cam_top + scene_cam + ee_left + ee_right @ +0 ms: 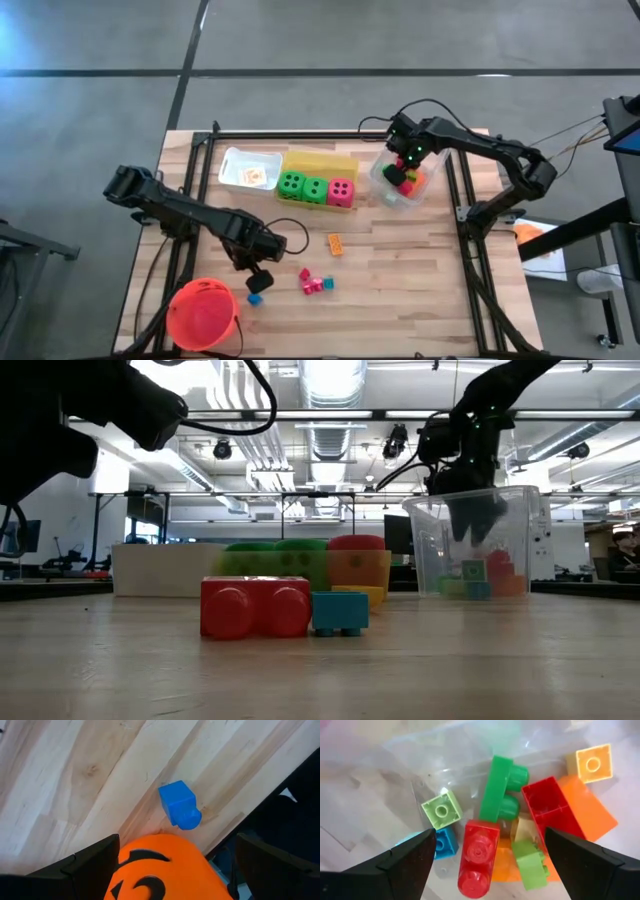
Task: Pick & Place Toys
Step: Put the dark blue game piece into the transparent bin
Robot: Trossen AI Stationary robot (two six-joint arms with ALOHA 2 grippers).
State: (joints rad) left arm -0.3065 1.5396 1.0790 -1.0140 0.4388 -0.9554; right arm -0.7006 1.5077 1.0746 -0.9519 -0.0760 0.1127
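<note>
1. Two grippers on your rig. Right gripper [405, 170]: over the clear bin [383, 186] at 2 o'clock on the table [400, 290], jaws spread wide, gripping nothing.
2. Beneath your right gripper, loose in that bin: red two-stud block [477, 857], green two-stud block [502, 790], dark red block [552, 807] open side up, orange wedge [587, 810], light green single block [441, 810], blue block [446, 842], yellow single block [594, 764], second light green block [532, 860].
3. Left gripper [258, 277]: low at 7 o'clock, jaws wide apart, nothing held. Your left wrist view shows the bucket at the bottom of the picture.
4. Blue block on table [254, 298]: just beside the left gripper and touching or nearly touching the orange-red bucket [203, 314], which sits at the 7 o'clock corner.
5. Near table centre, toward 6 o'clock: pink-red and teal block cluster [315, 283]; one orange block [335, 243] lies apart, above it.
6. Yellow bin [320, 165] at 12 o'clock: two green dice [303, 187] and one pink-red die [341, 190] stand in a row along its near side.
7. White bin [232, 165] at 11 o'clock, touching the yellow bin: one picture card [254, 177] inside.
</note>
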